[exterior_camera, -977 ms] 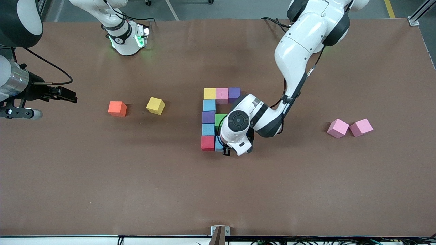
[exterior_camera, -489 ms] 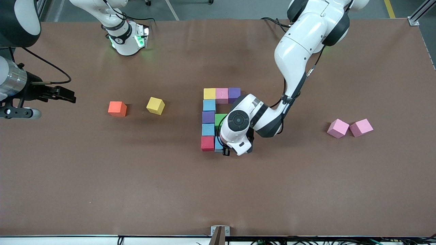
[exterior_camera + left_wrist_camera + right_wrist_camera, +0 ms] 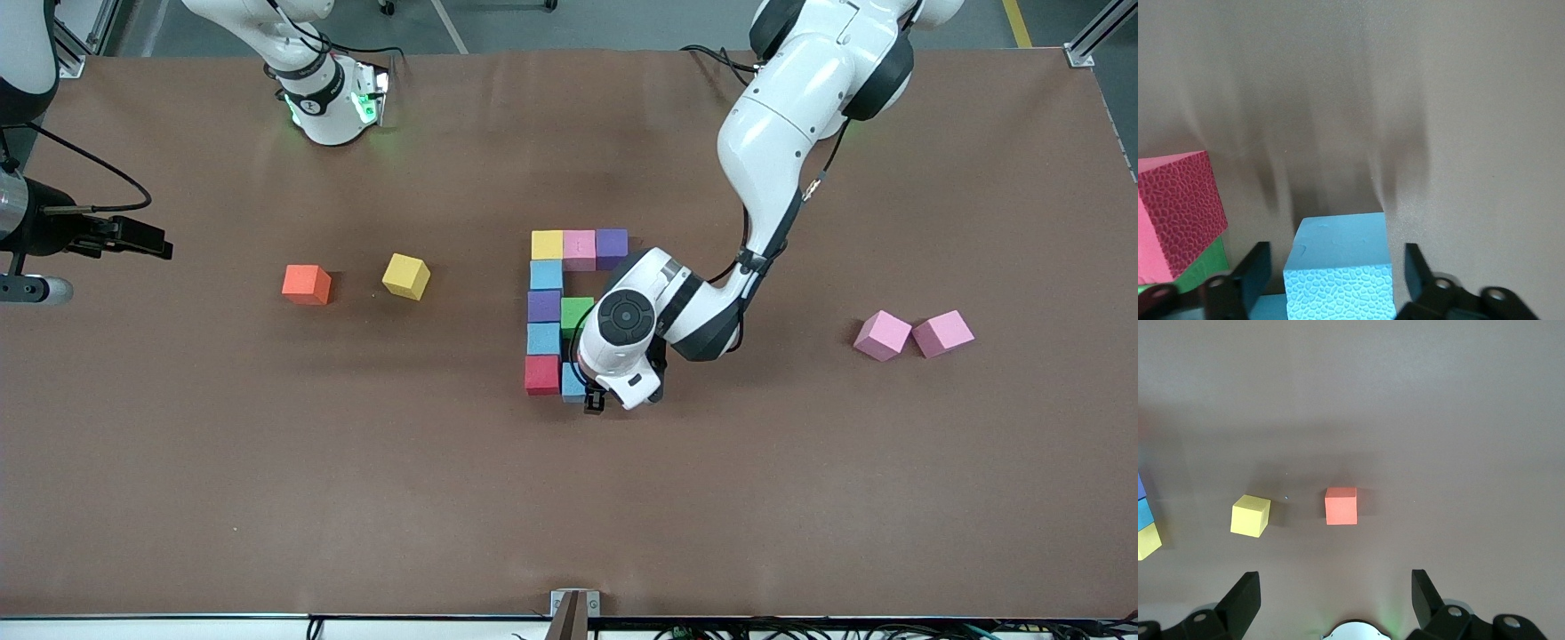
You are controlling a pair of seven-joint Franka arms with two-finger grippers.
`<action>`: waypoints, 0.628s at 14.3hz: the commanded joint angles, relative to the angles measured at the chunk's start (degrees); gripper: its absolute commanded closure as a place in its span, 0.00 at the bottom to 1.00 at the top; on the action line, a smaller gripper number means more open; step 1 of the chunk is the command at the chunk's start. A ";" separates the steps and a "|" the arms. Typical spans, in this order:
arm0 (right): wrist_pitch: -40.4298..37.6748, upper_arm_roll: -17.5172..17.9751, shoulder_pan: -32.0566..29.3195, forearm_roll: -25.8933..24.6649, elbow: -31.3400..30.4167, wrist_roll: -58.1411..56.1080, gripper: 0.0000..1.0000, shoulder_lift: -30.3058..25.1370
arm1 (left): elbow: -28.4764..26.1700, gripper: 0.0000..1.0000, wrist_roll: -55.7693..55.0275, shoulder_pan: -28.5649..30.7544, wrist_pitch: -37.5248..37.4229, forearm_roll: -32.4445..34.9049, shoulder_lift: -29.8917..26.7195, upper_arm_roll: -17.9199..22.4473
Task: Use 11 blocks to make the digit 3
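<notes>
Several blocks sit joined at mid-table: yellow (image 3: 548, 244), pink (image 3: 579, 249) and purple (image 3: 611, 246) in a row, then blue (image 3: 546, 275), purple (image 3: 543, 306), blue (image 3: 543, 339) and red (image 3: 541, 374) in a column toward the front camera, with green (image 3: 575, 313) beside the second purple. A blue block (image 3: 1341, 267) rests on the table beside the red block (image 3: 1178, 213). My left gripper (image 3: 594, 402) is open around it, with a gap on each side. My right gripper (image 3: 158, 244) is open and holds nothing, over the right arm's end of the table.
An orange cube (image 3: 306, 284) and a loose yellow cube (image 3: 406, 276) lie toward the right arm's end. Both show in the right wrist view, orange cube (image 3: 1341, 506) and yellow cube (image 3: 1250, 516). Two pink cubes (image 3: 882, 335) (image 3: 943, 333) lie toward the left arm's end.
The left gripper has opened and let go of the blue block beside the red one. The right gripper has drawn back toward its end of the table.
</notes>
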 commanded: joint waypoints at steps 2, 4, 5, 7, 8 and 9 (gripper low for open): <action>-0.74 0.52 0.55 0.30 1.67 -0.47 0.00 -0.81 | 2.01 0.00 -0.26 -1.23 -1.16 -1.14 0.36 1.09; -0.91 0.52 0.55 -0.74 2.99 -0.47 0.00 -0.73 | 1.93 0.00 0.00 -1.14 -4.58 -0.79 -1.56 1.00; -1.09 0.69 0.81 -2.23 2.99 -0.39 0.00 -0.73 | 1.66 0.00 0.09 -1.05 -5.46 -0.36 -3.67 0.74; -2.14 0.87 4.05 -5.48 4.04 -0.13 0.00 -0.64 | 1.31 0.00 1.66 -0.70 -7.40 -0.26 -6.57 0.56; -2.06 0.78 4.50 -6.02 4.14 -0.12 0.00 -0.64 | 1.31 0.00 3.67 -0.53 -8.80 -0.35 -8.07 0.48; -2.06 0.69 4.07 -5.51 4.14 -0.38 0.00 -0.46 | 1.22 0.00 5.08 -0.09 -10.38 -0.26 -9.39 0.56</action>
